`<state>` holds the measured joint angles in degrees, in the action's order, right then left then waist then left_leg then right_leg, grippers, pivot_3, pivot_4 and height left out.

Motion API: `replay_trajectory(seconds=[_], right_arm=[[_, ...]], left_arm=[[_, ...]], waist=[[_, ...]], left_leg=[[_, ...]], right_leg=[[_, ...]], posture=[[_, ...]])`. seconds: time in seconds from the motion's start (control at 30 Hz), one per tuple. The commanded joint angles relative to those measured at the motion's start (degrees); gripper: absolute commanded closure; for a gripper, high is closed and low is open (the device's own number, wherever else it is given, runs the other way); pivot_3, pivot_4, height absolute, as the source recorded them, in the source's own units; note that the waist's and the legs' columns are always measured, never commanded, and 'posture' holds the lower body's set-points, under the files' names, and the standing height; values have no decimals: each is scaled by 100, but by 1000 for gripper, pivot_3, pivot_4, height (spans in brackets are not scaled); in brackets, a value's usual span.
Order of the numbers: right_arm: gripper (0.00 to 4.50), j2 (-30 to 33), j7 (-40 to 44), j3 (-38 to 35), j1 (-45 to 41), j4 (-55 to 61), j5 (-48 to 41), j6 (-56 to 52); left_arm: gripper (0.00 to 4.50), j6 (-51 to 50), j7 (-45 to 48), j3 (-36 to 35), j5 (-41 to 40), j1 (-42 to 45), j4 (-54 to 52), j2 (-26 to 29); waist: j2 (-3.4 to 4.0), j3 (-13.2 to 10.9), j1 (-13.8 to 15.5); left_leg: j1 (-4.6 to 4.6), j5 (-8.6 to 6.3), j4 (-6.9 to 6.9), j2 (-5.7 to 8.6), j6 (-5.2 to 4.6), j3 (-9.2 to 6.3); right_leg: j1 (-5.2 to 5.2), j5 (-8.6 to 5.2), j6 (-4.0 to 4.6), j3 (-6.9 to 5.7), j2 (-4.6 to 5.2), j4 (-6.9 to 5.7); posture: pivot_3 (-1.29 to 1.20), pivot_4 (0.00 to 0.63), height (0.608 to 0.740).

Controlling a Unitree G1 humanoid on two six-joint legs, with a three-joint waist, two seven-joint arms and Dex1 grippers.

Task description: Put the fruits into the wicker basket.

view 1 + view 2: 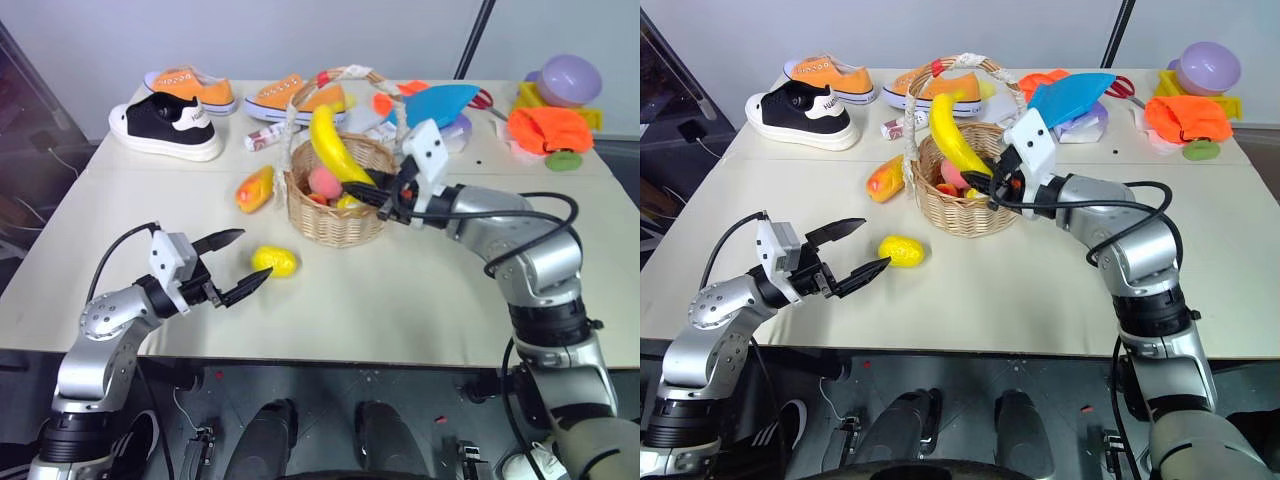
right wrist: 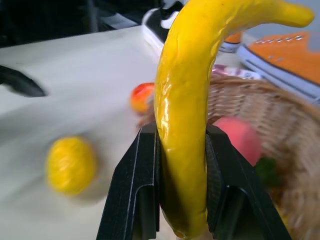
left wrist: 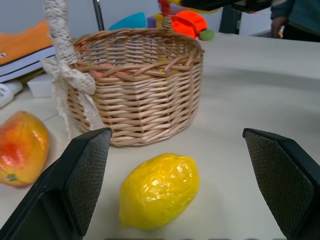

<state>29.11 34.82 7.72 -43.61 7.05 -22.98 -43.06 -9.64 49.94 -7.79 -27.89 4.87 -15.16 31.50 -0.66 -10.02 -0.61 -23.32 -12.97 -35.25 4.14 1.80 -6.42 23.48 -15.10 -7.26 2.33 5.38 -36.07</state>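
My right gripper (image 1: 368,193) is shut on the yellow banana (image 1: 334,145), holding it upright over the rim of the wicker basket (image 1: 338,215). A pink peach (image 1: 323,182) lies inside the basket. The yellow lemon (image 1: 274,261) rests on the table in front of the basket, just ahead of my left gripper (image 1: 237,264), whose black fingers stand open well above the table, still short of the lemon. The orange-red mango (image 1: 255,189) lies on the table to the basket's left.
A black sneaker (image 1: 166,126) and two orange sneakers (image 1: 191,88) stand at the back left. A blue object (image 1: 440,103), an orange cloth (image 1: 549,129) and a purple bowl (image 1: 569,79) are at the back right. The table's front edge (image 1: 330,346) is near my arms.
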Motion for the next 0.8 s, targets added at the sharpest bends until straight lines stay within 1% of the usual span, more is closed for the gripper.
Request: replay_trajectory(seconds=[0.03, 0.13, 0.23, 0.27, 0.3, 0.37, 0.4, 0.5, 0.57, 0.67, 0.7, 0.73, 0.8], right_arm=[[3680, -180, -12, 123, -299, -345, 273, 152], [3680, -376, -5, 91, -459, -592, 348, 245], [2645, -478, -18, -26, -493, -686, 351, 246], [2233, -468, 25, -54, -447, -642, 320, 186], [1780, -442, 60, -75, -382, -565, 310, 159], [617, -412, 89, -112, -297, -440, 314, 137], [211, -369, 131, -157, -227, -302, 281, 133], [211, -191, 252, -486, 86, 304, -27, -40], [211, -56, 398, -834, 427, 781, -395, -151], [211, 111, 632, -1204, 897, 1363, -813, -86], [211, 186, 767, -1451, 1177, 1571, -1050, -45], [211, 316, 971, -1589, 1519, 1768, -1070, 217], [211, 520, 1314, -1934, 2327, 2205, -1341, 394]], left_arm=[[0, 19, -120, 71, 8, 85, -380, -35], [0, -17, -183, 109, 7, 54, -447, -65], [0, -14, -219, 131, 3, -21, -481, -58], [0, -6, -235, 124, 4, -50, -475, -58], [0, 23, -259, 112, 40, -76, -439, -56], [0, 70, -287, 94, 89, -110, -380, -46], [0, 110, -309, 82, 121, -112, -325, -54], [0, 223, -345, 83, 202, -124, -208, -100], [0, 256, -359, 107, 255, -153, -166, -112], [0, 242, -381, 116, 288, -162, -107, -111], [0, 184, -481, 113, 358, -97, -39, -98], [0, 94, -590, 102, 407, -12, 45, -89], [0, -83, -865, 156, 621, 200, 253, -95]], waist=[[0, 0, -12], [2, -1, -32], [2, -1, -35], [1, -1, -31], [2, -1, -28], [2, -1, -18], [2, -1, -10], [2, -1, -1], [2, -1, 2], [2, -1, -2], [1, -1, -8], [1, 0, -4], [-2, 2, 38]], left_leg=[[-1, 0, 3, 0, 0, 1], [-1, 0, 6, -2, 1, 1], [-1, 1, 6, -2, 1, 2], [-1, 1, 6, -2, 1, 2], [-1, 1, 6, -2, 1, 2], [-1, 0, 5, -1, 1, 2], [-1, 0, 4, -1, 1, 2], [-2, 0, 4, 0, 1, 1], [-2, 0, 4, 0, 1, 2], [-2, 0, 4, 0, 0, 1], [-2, 0, 4, -1, 0, 1], [-2, 0, 3, -1, 0, 2], [-1, 0, 1, -1, -1, -5]], right_leg=[[3, 0, 0, 1, 0, 0], [8, 0, 0, 1, -3, -3], [9, 0, 0, 2, -4, -4], [9, 0, 0, 2, -4, -4], [8, 0, 0, 2, -4, -4], [8, 0, 0, 2, -4, -4], [7, 0, 0, 2, -4, -4], [7, 0, 0, 2, -3, -3], [6, 0, -1, 2, -3, -2], [5, 0, -1, 1, -3, -2], [4, 0, -1, 1, -3, -2], [4, 0, -1, 1, -3, -3], [-5, 0, -2, -7, -3, -1]], posture=[[0, 150, 740], [0, 150, 740], [0, 150, 740], [0, 150, 740], [0, 150, 740], [0, 150, 740], [0, 150, 740], [0, 150, 740], [0, 150, 740], [0, 150, 740], [0, 150, 740], [0, 150, 740], [0, 150, 740]])
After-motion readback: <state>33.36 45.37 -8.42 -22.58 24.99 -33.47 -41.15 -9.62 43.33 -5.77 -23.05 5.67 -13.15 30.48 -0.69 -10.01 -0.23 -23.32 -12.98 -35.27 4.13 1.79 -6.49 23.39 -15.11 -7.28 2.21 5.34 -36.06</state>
